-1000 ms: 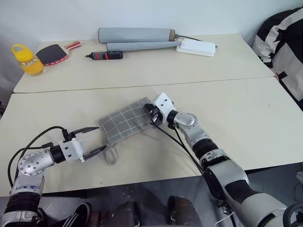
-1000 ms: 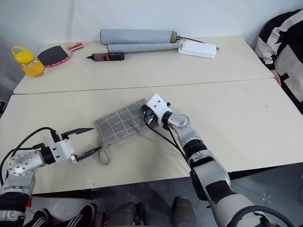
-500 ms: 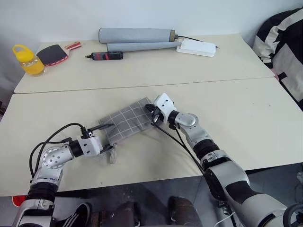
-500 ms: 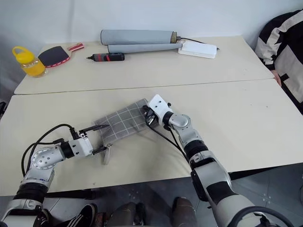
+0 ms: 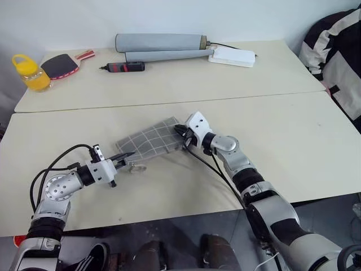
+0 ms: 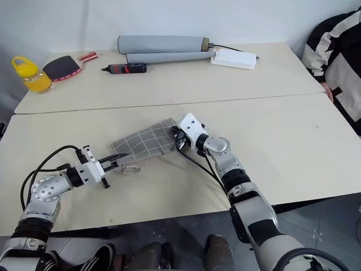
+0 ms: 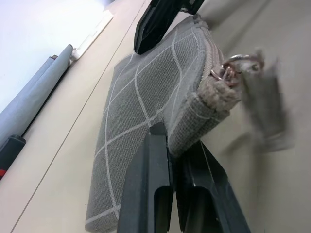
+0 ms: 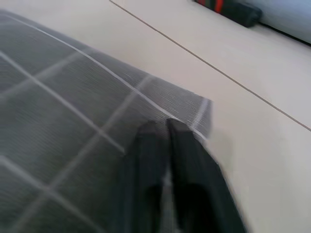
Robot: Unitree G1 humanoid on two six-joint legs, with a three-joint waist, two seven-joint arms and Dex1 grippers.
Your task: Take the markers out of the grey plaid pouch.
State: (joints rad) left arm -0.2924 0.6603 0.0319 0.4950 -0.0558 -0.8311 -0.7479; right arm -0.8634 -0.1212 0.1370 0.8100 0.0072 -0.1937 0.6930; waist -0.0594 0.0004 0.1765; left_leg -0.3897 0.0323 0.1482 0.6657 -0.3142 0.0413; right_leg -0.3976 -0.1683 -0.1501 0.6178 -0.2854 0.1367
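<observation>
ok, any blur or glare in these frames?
Left wrist view: the wrist loop is smeared, while the pouch weave stays crisp. Right wrist view: the right gripper and the pouch fabric under it look soft. Eye views: sharp, even lighting, soft shadows, no glare on the table.

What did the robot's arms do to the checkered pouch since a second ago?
The left end effector reached in toward the grey plaid pouch and shut on its near corner while the wrist loop swung. The right end effector stayed pinched on the far end. The paddle, yellow bottle and grey rolls did not move.
</observation>
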